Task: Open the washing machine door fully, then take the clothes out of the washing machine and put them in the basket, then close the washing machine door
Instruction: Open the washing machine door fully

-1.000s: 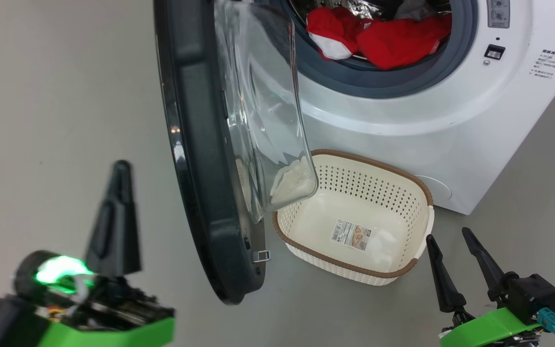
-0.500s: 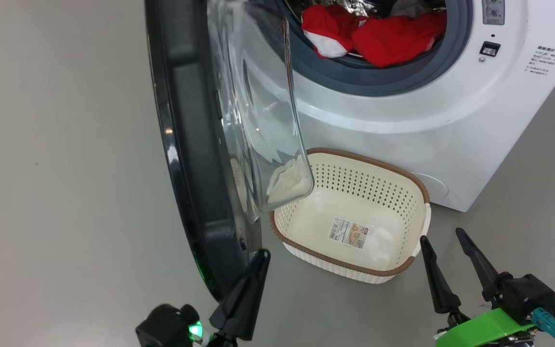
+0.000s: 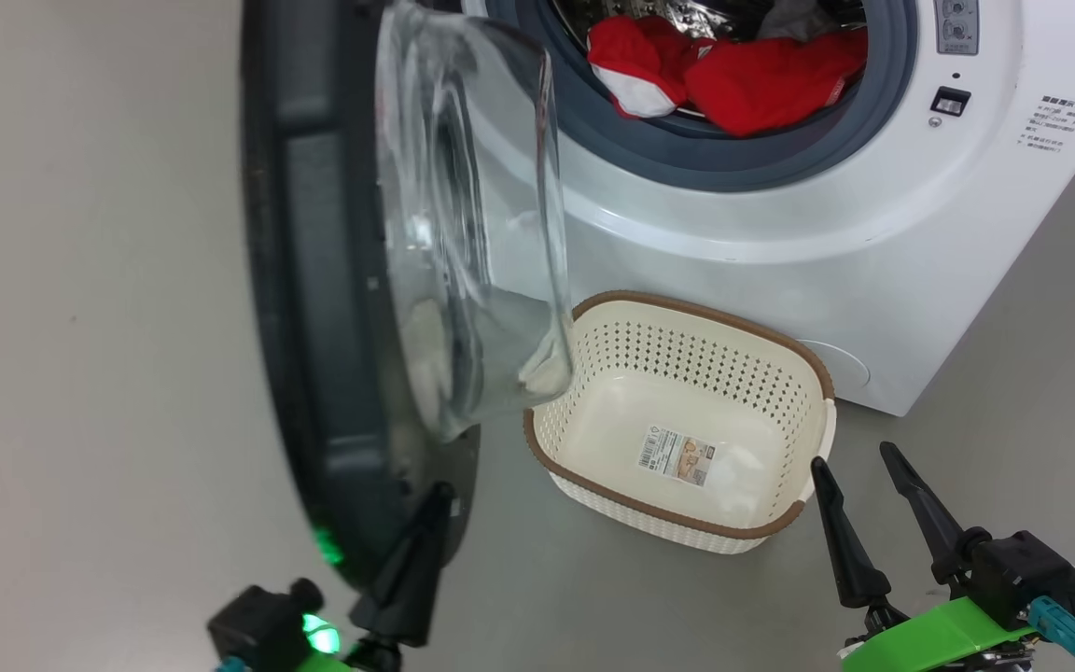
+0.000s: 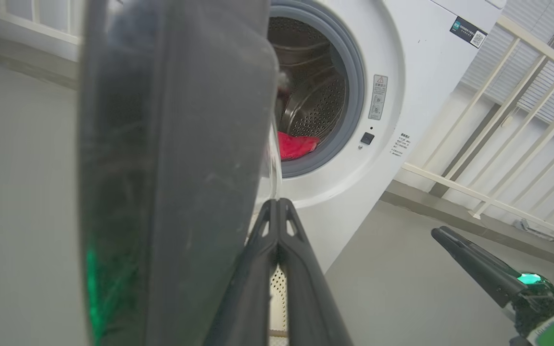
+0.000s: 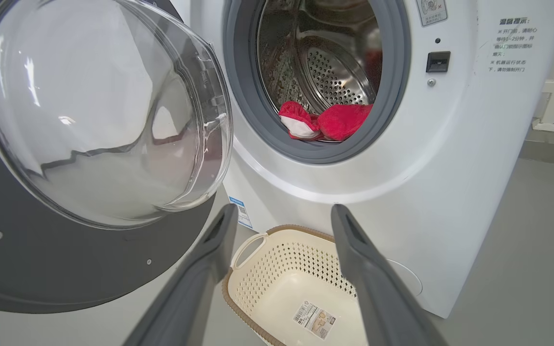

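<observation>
Grey smooth floor is seen on all sides of the washing machine, and a white railing is seen behind it in the left wrist view. The washing machine door is swung out and is seen almost edge-on by the head camera, its glass bowl turned toward the drum. The left gripper is kept with its 2 fingers pressed together, and their tip is placed at the inner side of the lower rim of the door; contact seems likely but cannot be told for sure. The right gripper is held spread and empty, just beside the basket. The basket is set on the floor in front of the machine, with only 1 paper label in it. The clothes are lying at the mouth of the drum, not yet taken. Step 1, the full opening of the door, is judged to be in hand. For the next move, a sideways push on the rim is needed until the door stops, so that the way to the clothes is freed.
</observation>
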You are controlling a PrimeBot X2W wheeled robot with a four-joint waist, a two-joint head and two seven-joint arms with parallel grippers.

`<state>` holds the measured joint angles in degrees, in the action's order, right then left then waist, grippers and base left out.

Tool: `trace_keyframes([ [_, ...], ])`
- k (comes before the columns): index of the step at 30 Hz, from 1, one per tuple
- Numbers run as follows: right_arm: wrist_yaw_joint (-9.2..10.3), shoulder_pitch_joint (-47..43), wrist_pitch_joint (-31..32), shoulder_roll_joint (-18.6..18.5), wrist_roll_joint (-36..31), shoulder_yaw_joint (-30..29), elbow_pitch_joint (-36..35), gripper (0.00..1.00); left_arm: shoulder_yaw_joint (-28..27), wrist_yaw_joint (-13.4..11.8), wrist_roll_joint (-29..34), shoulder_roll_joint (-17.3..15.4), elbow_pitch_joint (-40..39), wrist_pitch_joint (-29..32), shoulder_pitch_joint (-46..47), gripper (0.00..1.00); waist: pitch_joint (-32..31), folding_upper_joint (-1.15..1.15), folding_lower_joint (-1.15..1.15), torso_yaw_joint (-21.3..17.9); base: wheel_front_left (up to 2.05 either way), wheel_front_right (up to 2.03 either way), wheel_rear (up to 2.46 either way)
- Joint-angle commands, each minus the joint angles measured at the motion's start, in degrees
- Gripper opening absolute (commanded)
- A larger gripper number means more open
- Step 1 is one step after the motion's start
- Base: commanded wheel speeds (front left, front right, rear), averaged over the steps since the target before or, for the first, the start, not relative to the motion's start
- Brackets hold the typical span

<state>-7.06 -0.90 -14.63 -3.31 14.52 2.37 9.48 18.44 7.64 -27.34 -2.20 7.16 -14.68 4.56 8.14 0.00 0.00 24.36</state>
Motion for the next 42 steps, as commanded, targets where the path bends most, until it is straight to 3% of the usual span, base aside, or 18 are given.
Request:
trace_keyframes([
  [1, -0.43, 1.02, -0.37, -0.23, 0.38, 1.39, -1.49, 1.00, -4.59, -0.88, -0.81, -0.67, -1.00, -0.32, 0.71, 0.00, 0.00, 0.00, 0.00, 0.08, 0.00, 0.00, 0.00],
  [23, -0.43, 2.53, -0.37, -0.53, -0.21, 1.48, -1.88, 1.00, -29.89, -0.92, -0.45, -0.67, 3.79, -0.32, 4.99, 0.00, 2.55, 0.00, 0.00, -0.28, 0.00, 0.00, 0.00],
  [30, -0.43, 3.19, -0.37, -0.65, -0.48, 1.59, -2.08, 1.00, -37.66, -0.33, 3.57, -0.69, 6.75, -0.32, 8.28, 0.00, 3.57, 0.00, 0.00, -1.27, 0.00, 0.00, 0.00],
  [42, -0.43, 5.30, -0.37, -1.44, -1.25, 1.62, -2.36, 1.00, -46.43, -0.17, 4.89, -4.85, 13.00, -0.32, 16.14, 0.00, 7.00, 0.00, 0.00, -2.68, 0.00, 0.00, 0.00],
])
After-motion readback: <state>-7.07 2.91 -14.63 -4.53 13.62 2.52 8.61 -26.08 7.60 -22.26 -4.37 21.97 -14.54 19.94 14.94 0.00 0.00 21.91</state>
